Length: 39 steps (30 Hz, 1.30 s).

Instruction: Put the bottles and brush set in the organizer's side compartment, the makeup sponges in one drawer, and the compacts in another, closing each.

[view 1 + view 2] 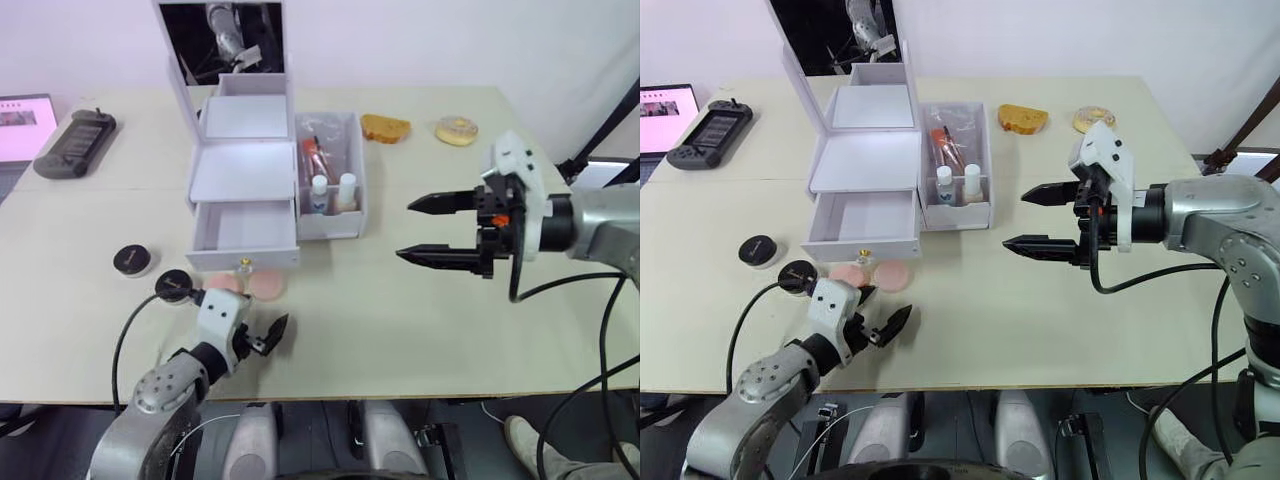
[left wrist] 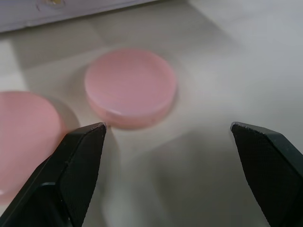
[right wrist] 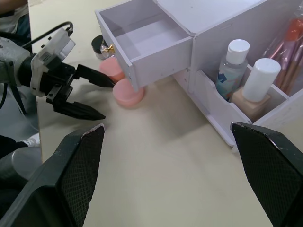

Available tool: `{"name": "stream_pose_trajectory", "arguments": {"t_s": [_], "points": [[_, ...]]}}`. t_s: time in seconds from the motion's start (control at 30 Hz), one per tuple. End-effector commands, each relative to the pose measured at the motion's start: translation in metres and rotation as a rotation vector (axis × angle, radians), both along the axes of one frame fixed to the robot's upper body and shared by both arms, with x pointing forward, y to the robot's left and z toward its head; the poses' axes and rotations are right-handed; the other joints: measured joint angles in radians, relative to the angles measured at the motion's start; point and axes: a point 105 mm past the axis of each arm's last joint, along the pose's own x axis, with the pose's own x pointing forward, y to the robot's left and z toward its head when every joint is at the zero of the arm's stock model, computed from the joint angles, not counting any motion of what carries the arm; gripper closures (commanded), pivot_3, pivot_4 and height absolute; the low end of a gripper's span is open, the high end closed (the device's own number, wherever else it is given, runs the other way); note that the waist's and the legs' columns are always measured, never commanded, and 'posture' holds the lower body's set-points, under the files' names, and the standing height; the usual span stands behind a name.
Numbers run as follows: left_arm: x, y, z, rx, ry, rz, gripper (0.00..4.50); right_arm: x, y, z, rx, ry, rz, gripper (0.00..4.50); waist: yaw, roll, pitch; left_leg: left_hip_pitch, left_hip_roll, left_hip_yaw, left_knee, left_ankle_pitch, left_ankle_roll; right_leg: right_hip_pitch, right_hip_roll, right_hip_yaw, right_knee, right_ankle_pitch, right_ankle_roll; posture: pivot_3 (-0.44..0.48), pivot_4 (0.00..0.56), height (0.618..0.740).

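The white organizer (image 1: 243, 170) stands mid-table with its mirror lid up and its lower drawer (image 1: 246, 228) pulled out, empty. In the side compartment (image 1: 356, 190) stand the two white-capped bottles (image 1: 320, 191), with the brush set (image 1: 312, 156) behind them. Two pink makeup sponges (image 1: 268, 286) lie on the table just before the drawer. Two black round compacts (image 1: 133, 260) sit to their left. My left gripper (image 1: 890, 300) is open, low over the table, a little short of the nearer sponge (image 2: 130, 87). My right gripper (image 1: 405, 230) hovers open, right of the organizer.
A dark game console (image 1: 75, 142) and a lit screen (image 1: 22, 125) lie at the far left. A yellowish toast slice and a doughnut-like round (image 1: 456, 130) sit at the back right. The table's front edge runs just below my left gripper.
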Motion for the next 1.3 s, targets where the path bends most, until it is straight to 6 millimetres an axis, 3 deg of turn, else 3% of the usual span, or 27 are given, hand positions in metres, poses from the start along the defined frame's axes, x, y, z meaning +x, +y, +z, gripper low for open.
{"name": "stream_pose_trajectory", "arguments": {"t_s": [0.03,0.3,1.17,1.3], "points": [[0.003,-0.007,0.009,0.037,-0.009,0.011,0.04,-0.003,0.002,0.011,-0.026,-0.06,0.009,0.0,0.001,0.0,0.0,0.0,0.0,0.0,0.0,0.0,0.0,0.0,0.0,0.0,0.0,0.0,0.0,0.0,0.15,0.74],[0.022,-0.013,0.015,0.125,0.0,0.063,0.04,-0.002,0.004,0.013,-0.021,-0.072,0.009,0.0,0.001,0.0,0.0,0.0,0.0,-0.001,0.001,0.0,0.0,0.0,0.0,0.0,0.0,0.001,-0.002,0.0,0.15,0.74],[0.038,-0.017,0.012,0.095,0.053,0.127,0.04,0.002,0.008,0.015,-0.012,-0.099,-0.004,0.0,0.001,0.0,0.0,0.0,0.0,-0.001,0.001,0.0,0.0,0.001,0.001,0.0,0.0,0.001,-0.002,0.0,0.15,0.74],[0.038,-0.016,0.013,0.1,0.051,0.127,1.83,0.003,0.008,0.016,-0.01,-0.104,-0.008,0.0,0.001,0.0,0.0,0.0,0.0,-0.001,0.001,0.0,0.0,0.001,0.001,0.0,0.001,0.001,-0.002,0.0,0.15,0.74]]}}
